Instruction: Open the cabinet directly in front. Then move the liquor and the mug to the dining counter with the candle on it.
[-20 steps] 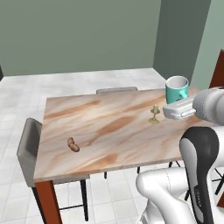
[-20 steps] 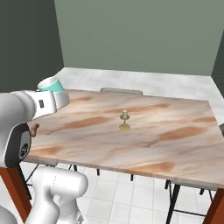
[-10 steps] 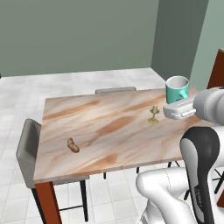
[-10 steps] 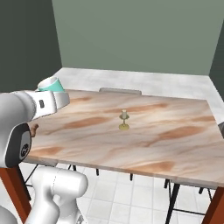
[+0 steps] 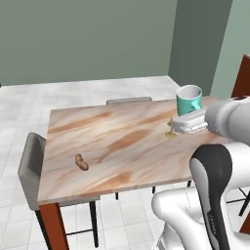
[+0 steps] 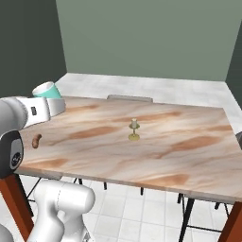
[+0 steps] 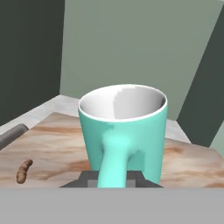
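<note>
You are looking at the dining area of a home kitchen. The counter (image 5: 117, 146) has a marble-patterned top on reddish-brown wood legs. Grey chairs (image 5: 30, 171) stand at its left and far edges. A candle (image 6: 134, 130) in a gold holder stands near the middle of the top, and a small brown item (image 5: 81, 162) lies toward the left edge. The floor (image 5: 73, 95) is pale tile and the walls (image 6: 151, 38) are plain grey-green.
</note>
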